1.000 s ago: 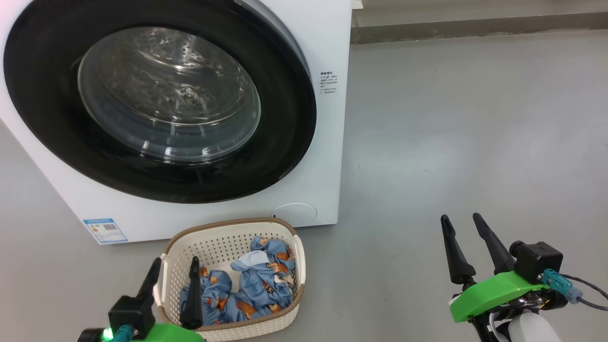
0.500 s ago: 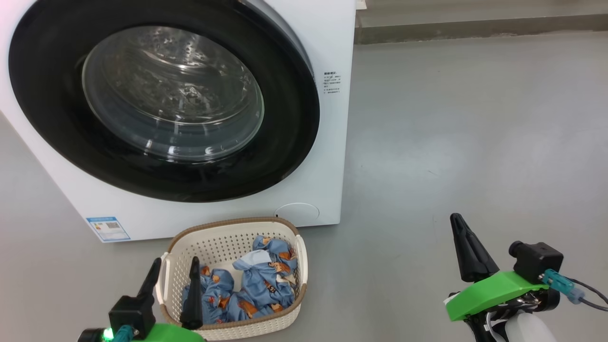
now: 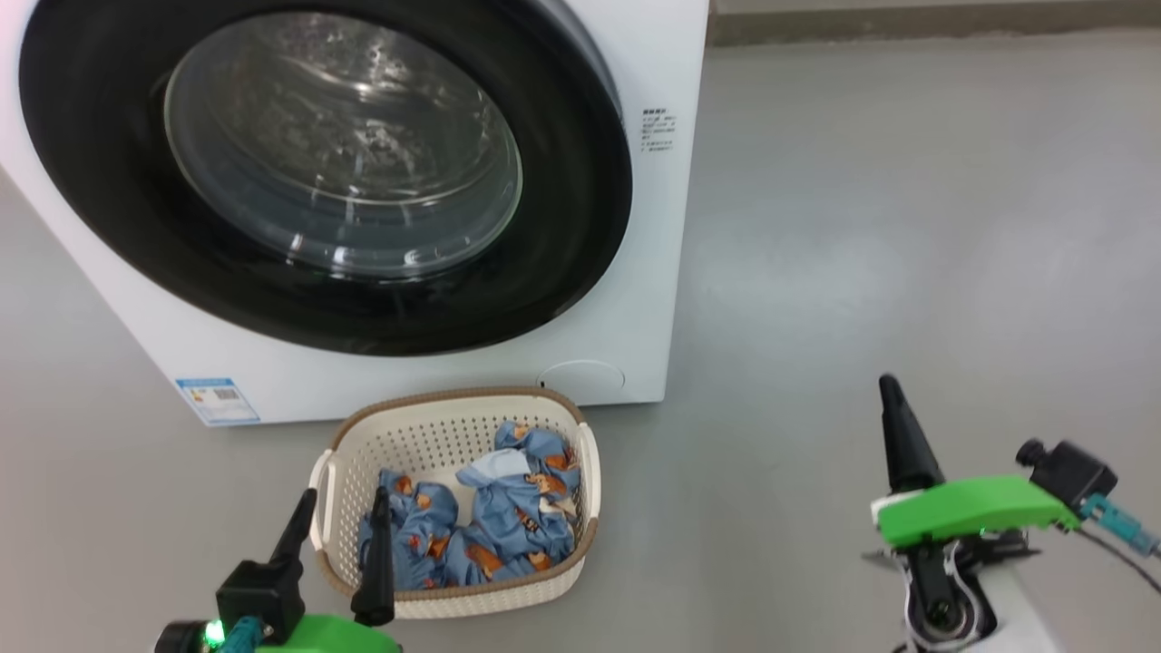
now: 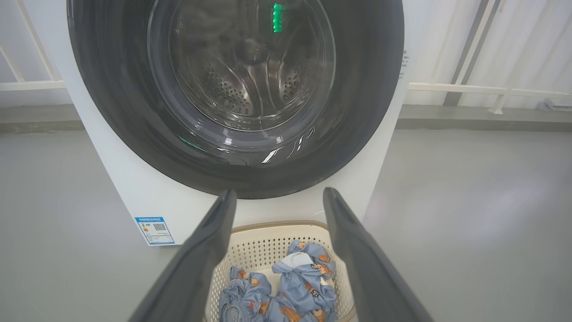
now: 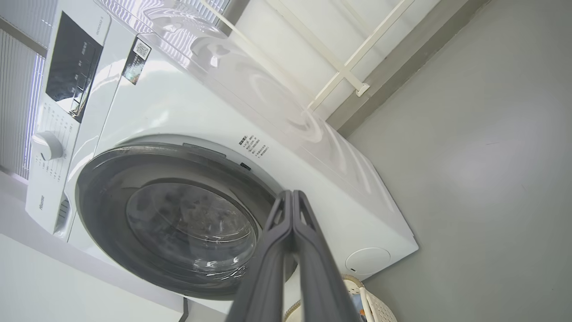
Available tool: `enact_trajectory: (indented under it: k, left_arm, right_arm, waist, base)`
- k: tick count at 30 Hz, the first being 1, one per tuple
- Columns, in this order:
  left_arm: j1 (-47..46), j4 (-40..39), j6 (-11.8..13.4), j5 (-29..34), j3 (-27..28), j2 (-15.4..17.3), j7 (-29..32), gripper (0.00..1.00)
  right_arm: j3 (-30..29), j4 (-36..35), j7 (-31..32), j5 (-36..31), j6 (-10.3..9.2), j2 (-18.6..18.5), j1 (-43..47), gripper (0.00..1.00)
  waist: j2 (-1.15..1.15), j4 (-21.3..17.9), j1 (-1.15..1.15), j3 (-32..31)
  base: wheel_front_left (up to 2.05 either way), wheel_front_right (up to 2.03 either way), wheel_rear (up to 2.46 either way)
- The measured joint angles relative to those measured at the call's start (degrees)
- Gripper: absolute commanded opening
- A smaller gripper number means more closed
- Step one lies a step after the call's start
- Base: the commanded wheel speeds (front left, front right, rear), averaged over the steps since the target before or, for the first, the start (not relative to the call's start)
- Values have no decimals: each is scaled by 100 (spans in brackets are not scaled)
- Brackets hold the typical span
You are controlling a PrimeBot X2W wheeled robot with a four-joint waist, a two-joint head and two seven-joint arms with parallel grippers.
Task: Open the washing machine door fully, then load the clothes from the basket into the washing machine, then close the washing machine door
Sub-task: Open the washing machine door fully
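Observation:
The white washing machine [image 3: 648,299] stands at the upper left, and its black-rimmed washing machine door [image 3: 571,209] with the glass bowl lies flat against the front. The cream basket [image 3: 453,419] sits on the floor before it and holds the blue printed clothes [image 3: 512,517]. My left gripper [image 3: 345,497] is open, hovering by the basket's near left corner with nothing between its fingers. The left wrist view has the door [image 4: 357,112], basket [image 4: 268,235] and clothes [image 4: 297,277] beyond the left gripper [image 4: 278,192]. My right gripper [image 3: 887,385] is shut and empty over bare floor at the lower right. In the right wrist view the right gripper [image 5: 291,193] points toward the door [image 5: 111,188].
Grey floor [image 3: 907,227] stretches wide to the right of the machine. A low kerb [image 3: 907,23] runs along the back, with a white railing [image 4: 469,87] above it. The machine's control panel has a knob [image 5: 44,145]. A blue label [image 3: 218,401] marks the lower front corner.
My right gripper's fingers have closed together on nothing. The head view has shifted, so the machine and basket sit higher and further right. The left gripper is unchanged.

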Motion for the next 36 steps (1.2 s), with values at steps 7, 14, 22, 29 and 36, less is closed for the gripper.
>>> enact_trajectory:
  k: [7, 14, 22, 29, 36]
  left_arm:
    - [-315, -34, -20, -46, -121, -1, -1, 100]
    - [-591, -59, -25, -162, -269, -2, -1, 100]
    - [-894, -71, -25, -309, -436, -4, -1, 100]
    - [-1091, -91, -23, -423, -559, -10, -1, 100]
    - [-1211, -93, -18, -460, -670, -14, -1, 100]
  right_arm:
    - [-420, 9, 605, 720, 0, -43, -667, 0]
    - [-651, -10, 1434, 1165, 0, -309, -1369, 0]
    - [-738, 300, 2198, 1176, 0, -622, -2359, 0]
    - [-953, 698, 2966, 1349, 0, -821, -3244, 0]
    - [-1292, 1322, 3626, 1599, 0, -944, -4132, 0]
  waist:
    - [0, 150, 0, 298]
    - [0, 373, 0, 657]
    - [0, 672, 0, 1092]
    - [0, 921, 0, 1458]
    - [0, 1131, 0, 1786]
  base:
    - [0, 0, 0]
    - [0, 0, 0]
    - [0, 0, 0]
    - [0, 0, 0]
    - [0, 0, 0]
